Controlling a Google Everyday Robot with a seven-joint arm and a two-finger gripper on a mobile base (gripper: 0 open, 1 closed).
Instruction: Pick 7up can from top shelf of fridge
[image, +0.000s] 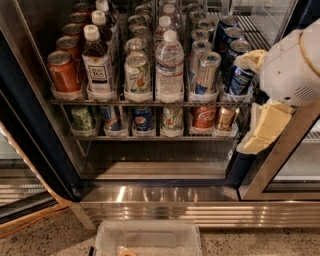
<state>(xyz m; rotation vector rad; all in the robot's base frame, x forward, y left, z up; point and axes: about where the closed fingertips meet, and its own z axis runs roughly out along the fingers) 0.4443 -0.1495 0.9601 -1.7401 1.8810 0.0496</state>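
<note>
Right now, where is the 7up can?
The 7up can stands frontmost on the top shelf, between tea bottle and water bottle; the pincer hovers far right.

On the top shelf (150, 102) of the fridge (165, 199), the 7up can (137, 75) at the front shows its green "7up" mark with a small red spot. The letters are only roughly legible. The bottle (97, 67) just to its left carries a pale label with the word "TEA" in dark capitals. On the lower shelf (150, 138), a blue can (142, 120) reads "pepsi", and a red can (203, 117) bears white script too blurred to read. The gripper (256, 95) hangs at the right, beside the blue cans (240, 80), fingers (249, 60) spread apart.
</note>
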